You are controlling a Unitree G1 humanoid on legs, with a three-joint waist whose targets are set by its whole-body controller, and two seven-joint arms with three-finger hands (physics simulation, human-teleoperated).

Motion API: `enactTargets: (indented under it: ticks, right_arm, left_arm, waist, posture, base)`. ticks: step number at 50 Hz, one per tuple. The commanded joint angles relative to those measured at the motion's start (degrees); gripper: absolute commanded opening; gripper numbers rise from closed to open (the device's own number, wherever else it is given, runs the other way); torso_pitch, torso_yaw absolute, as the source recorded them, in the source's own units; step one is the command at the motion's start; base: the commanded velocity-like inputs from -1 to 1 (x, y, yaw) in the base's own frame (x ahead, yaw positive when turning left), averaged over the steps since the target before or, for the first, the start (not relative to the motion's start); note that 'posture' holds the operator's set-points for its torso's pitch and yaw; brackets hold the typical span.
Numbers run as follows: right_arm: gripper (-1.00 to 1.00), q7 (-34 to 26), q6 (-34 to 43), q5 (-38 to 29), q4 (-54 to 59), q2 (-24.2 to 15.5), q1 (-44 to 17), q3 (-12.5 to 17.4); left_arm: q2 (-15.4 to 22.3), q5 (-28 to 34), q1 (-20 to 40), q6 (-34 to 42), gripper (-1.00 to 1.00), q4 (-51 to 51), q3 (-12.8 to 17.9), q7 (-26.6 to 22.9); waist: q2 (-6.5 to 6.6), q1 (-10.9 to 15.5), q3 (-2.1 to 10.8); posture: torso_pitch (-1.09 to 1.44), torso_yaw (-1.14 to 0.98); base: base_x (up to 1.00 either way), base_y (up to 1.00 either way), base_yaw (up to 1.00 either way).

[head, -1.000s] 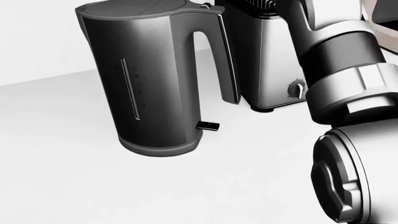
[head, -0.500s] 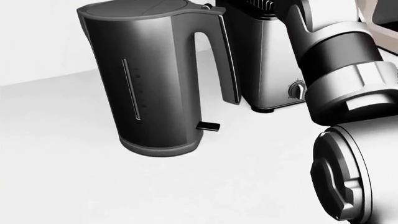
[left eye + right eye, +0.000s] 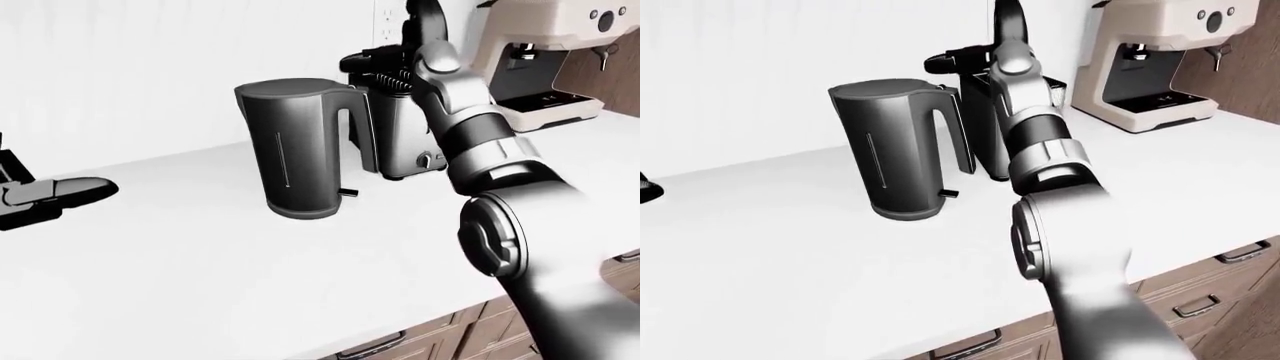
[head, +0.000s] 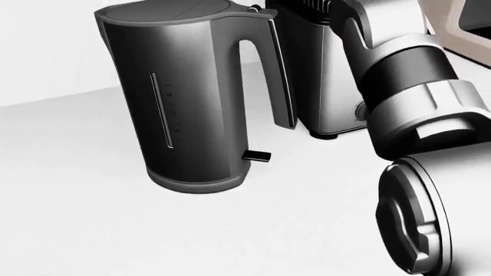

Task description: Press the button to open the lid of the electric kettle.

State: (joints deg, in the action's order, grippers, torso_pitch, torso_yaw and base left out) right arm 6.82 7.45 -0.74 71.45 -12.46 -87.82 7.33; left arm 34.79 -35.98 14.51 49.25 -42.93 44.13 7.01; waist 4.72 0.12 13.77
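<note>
Tall matte-grey kettle (image 3: 300, 150), lid (image 3: 290, 88) flat, shut.

Our right arm (image 3: 470, 142) rises just right of the kettle (image 3: 300, 150), crossing the toaster (image 3: 395, 127) that stands just beside the kettle handle, tight gap there. Counter (image 3: 180, 247) left of the kettle is open up to our left hand (image 3: 50, 196). Above the lid, only wall. Espresso machine (image 3: 545, 52) blocks the far right.

The electric kettle (image 3: 300, 150) stands on the counter (image 3: 200, 247), its handle toward the view's right. Just right of it sits a toaster (image 3: 400, 139). An espresso machine (image 3: 545, 60) stands farther right. The right arm (image 3: 480, 150) reaches up over the toaster.
</note>
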Motion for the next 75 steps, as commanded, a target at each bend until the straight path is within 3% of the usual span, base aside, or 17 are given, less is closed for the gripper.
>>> enactTargets:
  ticks: [1,75]
  right_arm:
    - [1.00,0.5,-2.3,-0.4,-2.2,-0.3,-2.2,-0.1]
    - [1.00,2.1,-4.4,-2.4,-1.0,0.1,-0.2,0.0]
  left_arm:
    - [1.0,0.1,1.0,-1.4,1.00,-0.8,0.6,0.0]
    - [0.8,0.0,1.3,-1.2,1.00,-0.9,0.4,0.1]
  waist:
    - [0.18,0.0,0.64]
    - [0.05,0.2,0.83]
  posture:
    - [-0.40,0.00]
    - [-0.40,0.00]
  base:
    - [0.00,0.00,0.00]
    - [0.00,0.00,0.00]
